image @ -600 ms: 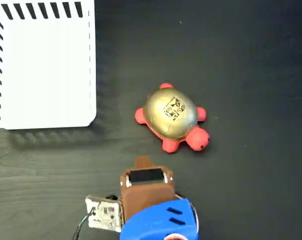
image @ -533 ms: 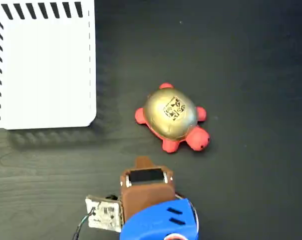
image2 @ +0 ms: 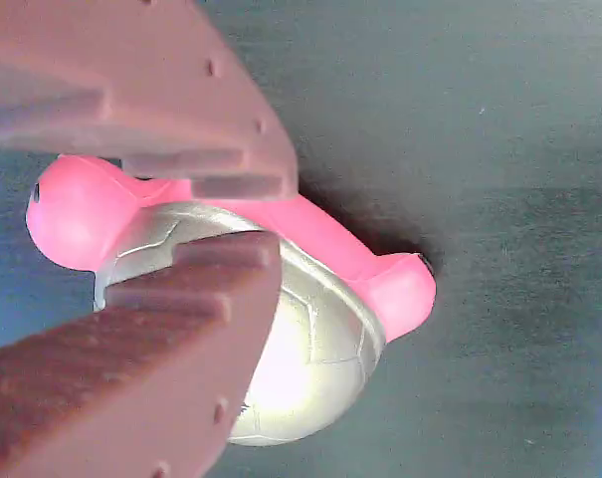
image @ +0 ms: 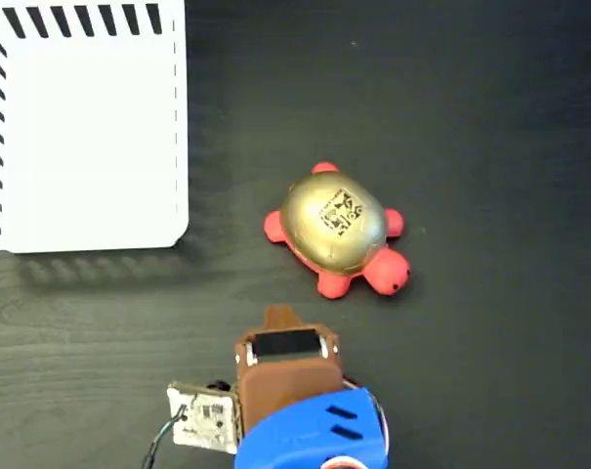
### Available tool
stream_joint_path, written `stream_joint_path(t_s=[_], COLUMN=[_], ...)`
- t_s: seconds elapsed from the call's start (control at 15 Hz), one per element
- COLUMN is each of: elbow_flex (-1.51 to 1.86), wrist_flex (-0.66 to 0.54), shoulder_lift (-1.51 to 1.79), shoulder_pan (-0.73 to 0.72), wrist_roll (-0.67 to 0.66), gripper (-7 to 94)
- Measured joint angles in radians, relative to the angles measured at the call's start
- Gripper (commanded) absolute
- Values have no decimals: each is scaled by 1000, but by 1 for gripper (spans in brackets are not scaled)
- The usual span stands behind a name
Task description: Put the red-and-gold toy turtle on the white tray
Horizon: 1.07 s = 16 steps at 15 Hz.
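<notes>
The red-and-gold toy turtle [image: 336,231] sits on the dark table [image: 490,117], well apart from the white tray [image: 85,137] at upper left, bare tabletop between.
The wrist view shows the gripper [image2: 236,214]: fingers slightly apart, nothing clamped, the turtle [image2: 310,329] beyond them.

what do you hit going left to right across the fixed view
white tray → pincer → red-and-gold toy turtle, though the pincer and turtle overlap a little in left-right span, with the pincer lower in the picture.
</notes>
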Motion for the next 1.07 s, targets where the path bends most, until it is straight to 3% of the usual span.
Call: stream_joint_path(t_s=[0.73,1.07], elbow_flex=[0,-370], wrist_flex=[-5,-80], shoulder_lift=[-20,-563], shoulder_pan=[-12,91], wrist_roll=[8,244], gripper=[0,0])
